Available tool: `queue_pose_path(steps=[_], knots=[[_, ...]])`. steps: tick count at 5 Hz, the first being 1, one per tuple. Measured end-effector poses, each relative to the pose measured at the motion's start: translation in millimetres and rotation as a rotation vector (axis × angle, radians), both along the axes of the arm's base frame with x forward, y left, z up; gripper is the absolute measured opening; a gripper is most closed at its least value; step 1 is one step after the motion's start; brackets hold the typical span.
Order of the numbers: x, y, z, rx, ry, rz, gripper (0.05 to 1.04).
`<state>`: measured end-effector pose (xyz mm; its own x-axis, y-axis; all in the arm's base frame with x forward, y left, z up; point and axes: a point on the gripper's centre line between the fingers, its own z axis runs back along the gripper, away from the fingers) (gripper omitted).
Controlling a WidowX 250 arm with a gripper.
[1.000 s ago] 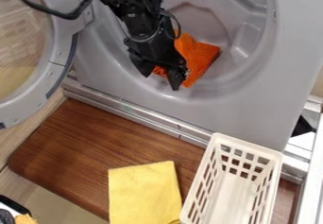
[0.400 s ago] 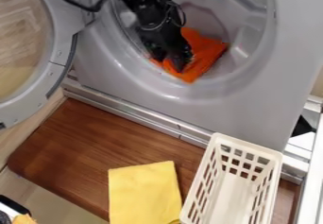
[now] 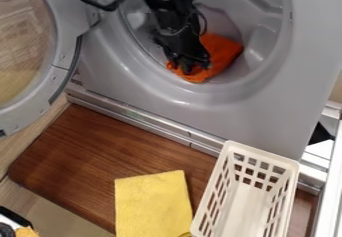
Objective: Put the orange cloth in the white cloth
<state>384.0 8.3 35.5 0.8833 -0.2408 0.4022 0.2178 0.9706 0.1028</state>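
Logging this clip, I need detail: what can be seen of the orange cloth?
The orange cloth looks like soft, matte fabric, rumpled. It lies slanted in the lower part of the round grey machine opening. The black robot pincer covers part of its lower left and seems to touch it; whether it grips, I cannot tell.

No readable text, numbers or signs.

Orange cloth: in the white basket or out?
Out. The orange cloth lies rumpled in the grey drum, under the black gripper; the white basket stands apart, lower in the view.
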Motion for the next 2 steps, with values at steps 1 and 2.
queue_pose_path(steps=[1,2], knots=[[-3.0,-3.6,-1.1,0.012,0.008,-0.006,0.081],[-9.3,-12.5,5.5,0.031,0.02,-0.017,0.073]])
